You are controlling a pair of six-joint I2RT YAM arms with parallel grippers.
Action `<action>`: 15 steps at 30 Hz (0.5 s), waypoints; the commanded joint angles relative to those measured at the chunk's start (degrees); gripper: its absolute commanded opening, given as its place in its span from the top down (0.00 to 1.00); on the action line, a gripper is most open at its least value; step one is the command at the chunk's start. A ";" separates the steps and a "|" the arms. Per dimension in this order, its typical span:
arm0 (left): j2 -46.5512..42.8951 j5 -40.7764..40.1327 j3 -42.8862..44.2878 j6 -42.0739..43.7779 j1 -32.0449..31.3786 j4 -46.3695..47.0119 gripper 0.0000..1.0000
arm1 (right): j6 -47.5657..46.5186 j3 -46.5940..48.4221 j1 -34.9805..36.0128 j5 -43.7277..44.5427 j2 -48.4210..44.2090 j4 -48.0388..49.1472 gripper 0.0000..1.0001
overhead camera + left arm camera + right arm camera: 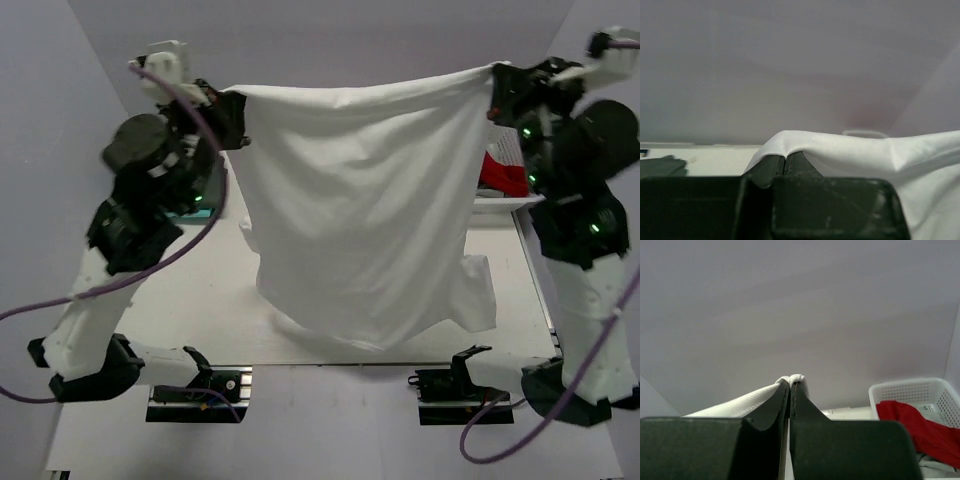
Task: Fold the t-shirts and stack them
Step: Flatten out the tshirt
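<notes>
Worktop (200, 300): pale, below the hanging shirt.
White t-shirt (360, 220): held up, spread between both arms, hanging over the worktop.
Basket (910, 390): white, far right, holding red cloth (915, 427).
Left fingers (771, 167): clamped together on the shirt's left top corner.
Right fingers (772, 405): clamped together on its right top corner.

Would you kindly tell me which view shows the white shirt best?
The top view: the whole shirt hangs spread between the left gripper and right gripper. The left wrist view shows only a pinched corner; the right wrist view, a pinched edge.
</notes>
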 commanded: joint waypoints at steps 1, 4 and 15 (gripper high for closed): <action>3.49 -13.28 -1.61 9.29 0.40 9.04 1.00 | -2.60 -0.30 -0.08 1.32 4.56 5.42 1.00; 8.49 -23.55 -6.69 21.37 1.54 25.31 1.00 | -5.74 -1.87 0.01 4.74 8.78 14.25 1.00; 38.21 -21.30 29.57 42.25 9.98 42.36 1.00 | -19.11 20.44 0.10 11.44 30.85 27.83 1.00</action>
